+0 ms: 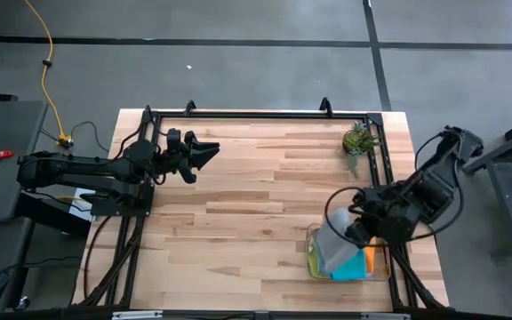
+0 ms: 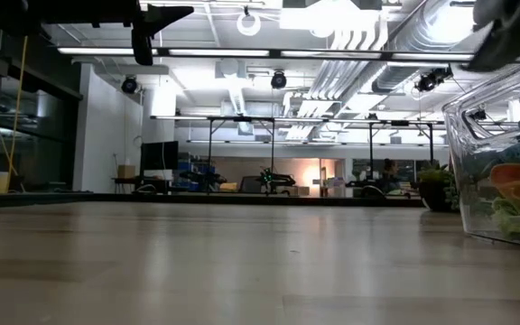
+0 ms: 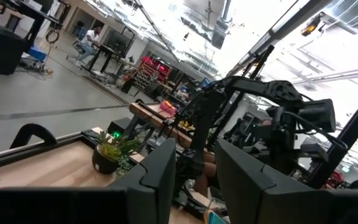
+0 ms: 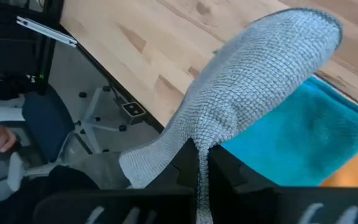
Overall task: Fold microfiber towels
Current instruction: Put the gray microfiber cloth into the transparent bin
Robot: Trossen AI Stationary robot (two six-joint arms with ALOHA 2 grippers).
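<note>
Grey towel (image 4: 253, 93) hangs pinched in the right hand (image 4: 201, 163), whose fingers are clamped on it, above the clear tray (image 1: 313, 258) at the desk's (image 1: 238, 204) near right. Teal towel (image 4: 303, 134) and orange towel (image 1: 370, 259) lie in that tray. Left hand (image 1: 204, 156) hovers partly open and empty at far left.

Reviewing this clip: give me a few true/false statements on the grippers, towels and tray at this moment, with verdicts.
1. The right gripper is shut on the grey towel. True.
2. The grey towel lies flat on the bare wood. False: it hangs from the gripper above the clear tray.
3. The left gripper holds a towel. False: it is empty, over the table's far left part.
4. A teal towel lies in the tray. True.
5. The potted plant stands inside the tray. False: it stands apart, near the far edge.
</note>
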